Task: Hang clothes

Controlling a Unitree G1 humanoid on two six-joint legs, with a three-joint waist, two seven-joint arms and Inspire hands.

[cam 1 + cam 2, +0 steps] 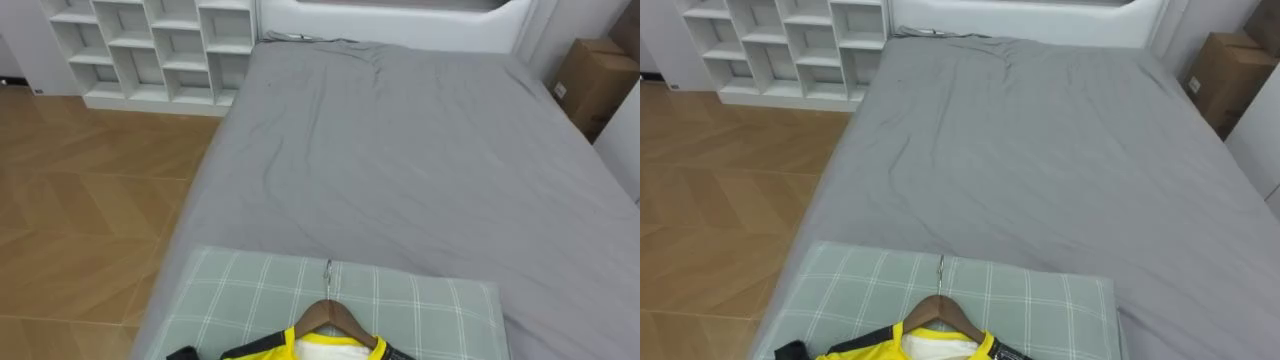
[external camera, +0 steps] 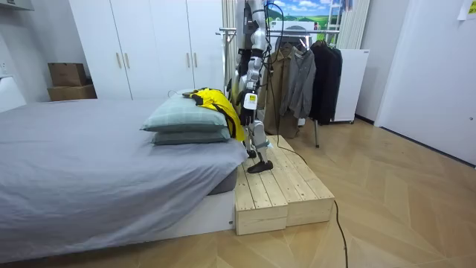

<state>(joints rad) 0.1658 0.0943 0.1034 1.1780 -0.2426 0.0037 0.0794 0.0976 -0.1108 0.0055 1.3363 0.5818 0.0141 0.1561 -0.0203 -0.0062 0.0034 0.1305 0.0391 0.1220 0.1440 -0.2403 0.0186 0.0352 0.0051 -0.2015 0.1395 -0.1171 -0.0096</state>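
Currently the yellow shirt (image 1: pixel 300 348) is seen already fitted on a wooden hanger (image 1: pixel 333 312) and laid on the checked pillow (image 1: pixel 250 290) at the near end of the bed (image 1: pixel 400 150), with the hook pointed toward the far end. As far as can be seen, it is left lying free. In the room view the robot is stood on a wooden platform (image 2: pixel 279 186) beside the pillow, with its left hand (image 2: pixel 251 94) hung at its side. How far that hand is open cannot be told. The pick-up is judged to be the step in hand. Next, the hanger's neck would need to be gripped and lifted clear, and a turn made to the coats (image 2: pixel 301 78) hung behind.
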